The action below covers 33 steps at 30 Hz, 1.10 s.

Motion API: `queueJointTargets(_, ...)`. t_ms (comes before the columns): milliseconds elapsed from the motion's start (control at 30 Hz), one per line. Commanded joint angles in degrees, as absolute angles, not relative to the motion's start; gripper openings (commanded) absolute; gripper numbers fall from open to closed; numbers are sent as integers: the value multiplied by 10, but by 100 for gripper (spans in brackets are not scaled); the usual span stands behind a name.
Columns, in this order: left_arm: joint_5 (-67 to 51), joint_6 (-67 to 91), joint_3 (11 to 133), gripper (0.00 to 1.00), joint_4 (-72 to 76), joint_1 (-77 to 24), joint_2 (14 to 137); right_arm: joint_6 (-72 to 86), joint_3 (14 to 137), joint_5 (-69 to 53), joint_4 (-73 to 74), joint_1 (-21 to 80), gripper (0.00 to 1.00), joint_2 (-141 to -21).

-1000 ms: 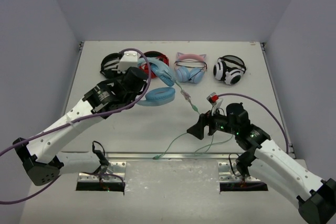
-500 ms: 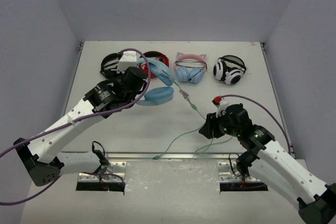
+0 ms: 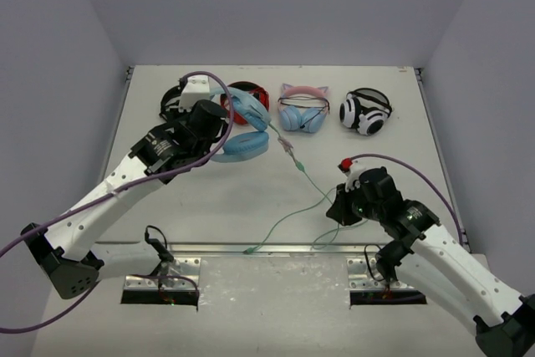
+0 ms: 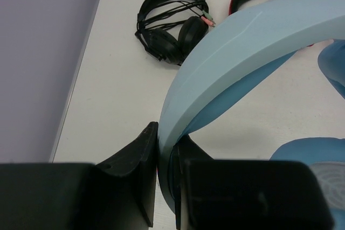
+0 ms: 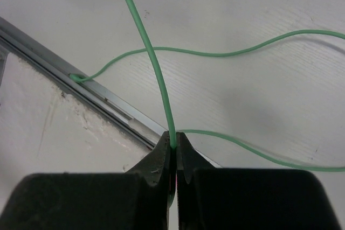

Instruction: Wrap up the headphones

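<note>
Left hand is clenched on the blue headband of the headphones, which have shifted toward 10 o'clock in the last second and now hang at about 10 o'clock above the bench. Right hand, pinched shut on the pale-green cable, has edged toward 4 o'clock, so the cable runs straighter between the two hands. Slack seems drawn out for winding, though loose loops remain near 6 o'clock.
</note>
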<state>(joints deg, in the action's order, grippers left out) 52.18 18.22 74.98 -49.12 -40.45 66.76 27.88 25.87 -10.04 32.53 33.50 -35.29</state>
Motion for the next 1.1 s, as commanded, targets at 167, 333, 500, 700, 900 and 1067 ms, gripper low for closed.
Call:
queueJointTargets(167,543,186,772,0,-425,-389,664,229,373,-69,392,336,1,-420)
queueJointTargets(333,435,107,741,0,-377,-390,690,173,493,-6,466,366,1,-491)
queueJointTargets(500,333,86,728,0,-371,-392,763,113,605,-14,512,403,1,-577)
queueJointTargets(700,258,71,714,0,-361,-404,786,29,728,32,548,474,1,-670)
queueJointTargets(900,154,43,677,1,-340,-413,779,-47,746,76,480,523,1,-700)
queueJointTargets(1067,115,31,663,0,-338,-422,780,-98,732,5,399,526,1,-687)
